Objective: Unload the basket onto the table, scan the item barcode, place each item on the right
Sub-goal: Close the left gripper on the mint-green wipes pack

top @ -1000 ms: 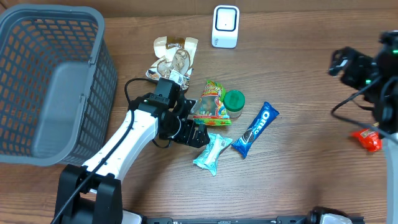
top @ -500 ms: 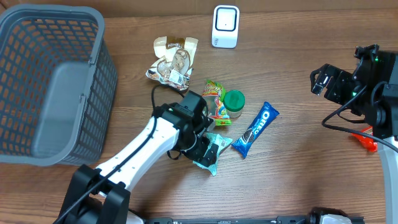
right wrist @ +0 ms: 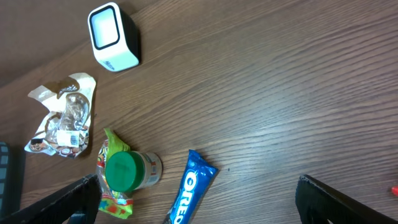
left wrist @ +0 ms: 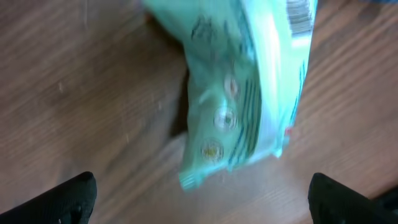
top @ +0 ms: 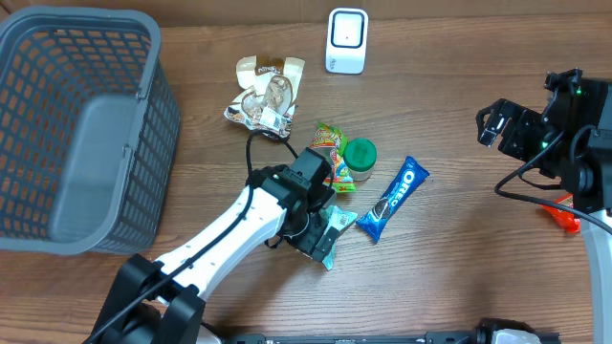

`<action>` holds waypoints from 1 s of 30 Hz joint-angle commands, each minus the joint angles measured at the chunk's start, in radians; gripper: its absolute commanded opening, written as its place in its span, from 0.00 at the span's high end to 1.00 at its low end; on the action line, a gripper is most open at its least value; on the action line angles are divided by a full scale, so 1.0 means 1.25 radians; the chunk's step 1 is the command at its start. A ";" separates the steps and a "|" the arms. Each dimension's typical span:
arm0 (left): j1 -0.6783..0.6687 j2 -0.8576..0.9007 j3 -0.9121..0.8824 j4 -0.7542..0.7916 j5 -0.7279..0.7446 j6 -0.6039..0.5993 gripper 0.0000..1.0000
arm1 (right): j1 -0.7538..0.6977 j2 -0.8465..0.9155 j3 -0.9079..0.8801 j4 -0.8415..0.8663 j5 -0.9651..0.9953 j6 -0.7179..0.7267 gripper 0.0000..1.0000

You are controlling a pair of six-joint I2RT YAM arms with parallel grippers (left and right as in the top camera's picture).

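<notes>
A teal snack packet [top: 332, 235] lies on the wooden table, blurred in the left wrist view [left wrist: 242, 93], with a barcode patch [left wrist: 298, 12] at its upper end. My left gripper [top: 314, 227] hangs open right over it, its fingertips [left wrist: 68, 199] wide apart on either side of the packet's lower end [left wrist: 202, 199], touching nothing. The white scanner [top: 346, 41] stands at the back of the table [right wrist: 112, 37]. My right gripper [top: 495, 124] is raised at the right, open and empty [right wrist: 202, 200].
A blue Oreo bar [top: 392, 199], a green-lidded jar [top: 360, 158] and a colourful candy bag [top: 328, 151] lie beside the teal packet. A brown foil packet [top: 266, 96] lies further back. A grey basket [top: 76, 124] fills the left. A red item [top: 566, 216] lies far right.
My left arm has moved back toward me, from beside the candy bag to over the teal packet. The right arm shifted slightly left, then held still.
</notes>
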 commanded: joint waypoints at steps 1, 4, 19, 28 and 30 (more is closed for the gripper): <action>-0.022 -0.016 -0.047 0.039 -0.015 0.002 0.00 | 0.002 -0.008 0.013 0.003 -0.007 0.003 0.00; -0.040 -0.016 -0.077 0.068 -0.015 0.001 0.00 | 0.002 -0.008 0.013 0.003 -0.007 0.003 0.00; -0.076 -0.016 -0.168 0.219 -0.038 -0.014 0.00 | 0.002 -0.008 0.013 -0.001 -0.007 0.002 0.00; -0.132 -0.023 -0.195 0.241 -0.135 -0.106 0.01 | 0.002 -0.008 0.013 0.000 -0.007 0.002 0.00; -0.138 -0.023 -0.195 0.241 -0.153 -0.114 0.00 | 0.002 -0.008 0.013 -0.001 -0.007 0.002 0.00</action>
